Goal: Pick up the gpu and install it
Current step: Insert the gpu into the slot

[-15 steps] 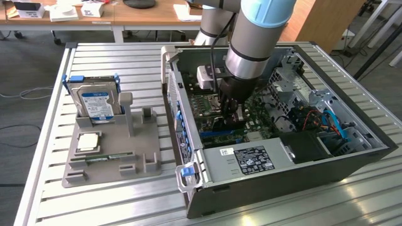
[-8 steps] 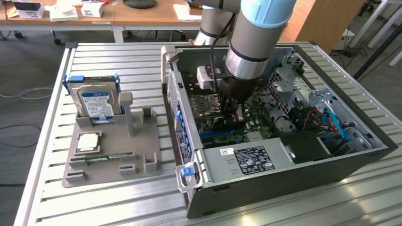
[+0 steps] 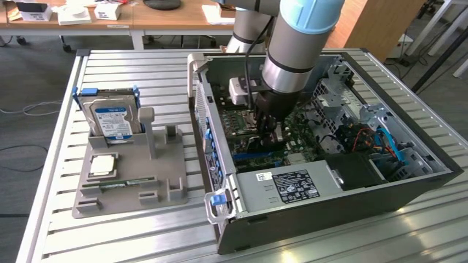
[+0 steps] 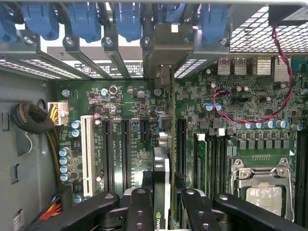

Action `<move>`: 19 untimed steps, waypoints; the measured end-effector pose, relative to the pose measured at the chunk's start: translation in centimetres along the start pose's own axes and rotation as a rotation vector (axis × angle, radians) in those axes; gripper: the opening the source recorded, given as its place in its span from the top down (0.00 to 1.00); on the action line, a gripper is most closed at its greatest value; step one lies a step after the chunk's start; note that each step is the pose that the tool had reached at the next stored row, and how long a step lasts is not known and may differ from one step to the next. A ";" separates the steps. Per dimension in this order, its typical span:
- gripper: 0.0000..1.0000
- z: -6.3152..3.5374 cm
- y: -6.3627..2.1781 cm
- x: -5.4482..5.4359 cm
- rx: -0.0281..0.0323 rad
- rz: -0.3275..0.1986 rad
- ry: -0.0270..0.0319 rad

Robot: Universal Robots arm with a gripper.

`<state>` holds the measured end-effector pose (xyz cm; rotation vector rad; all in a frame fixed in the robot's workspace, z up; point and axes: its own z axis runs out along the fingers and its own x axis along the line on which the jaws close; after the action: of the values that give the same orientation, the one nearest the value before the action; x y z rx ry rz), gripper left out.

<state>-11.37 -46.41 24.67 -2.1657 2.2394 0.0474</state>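
Note:
The gpu [image 4: 162,163] stands on edge over the green motherboard [image 4: 130,101], in line with the black expansion slots. Its pale metal bracket [image 4: 166,48] reaches the row of slot openings at the case's rear wall. My gripper [image 4: 163,211] is shut on the gpu, one black finger [image 4: 139,207] pressed against each face of the card. In the exterior view the gripper [image 3: 267,131] hangs deep inside the open computer case [image 3: 409,186], and the dark gpu [image 3: 256,147] shows just below it, down at the motherboard.
A grey holder [image 3: 128,181] at the exterior view's left carries a silver hard drive [image 3: 113,120], a processor [image 3: 102,164] and a memory stick [image 3: 120,185]. Inside the case are the power supply [image 3: 285,186], blue latches [image 4: 127,19], a white slot [image 4: 86,154] and the processor socket [image 4: 262,192].

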 end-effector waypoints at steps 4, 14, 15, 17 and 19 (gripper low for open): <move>0.73 0.01 0.00 0.0 0.0000 0.000 0.0000; 0.73 0.01 0.00 0.0 0.0000 0.000 -0.0001; 0.73 0.01 0.00 0.0 0.0000 0.000 -0.0001; 0.73 0.01 0.00 0.0 0.0000 0.000 -0.0001; 0.73 0.01 0.00 0.0 0.0000 0.000 -0.0001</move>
<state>-11.37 -46.41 24.66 -2.1656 2.2394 0.0475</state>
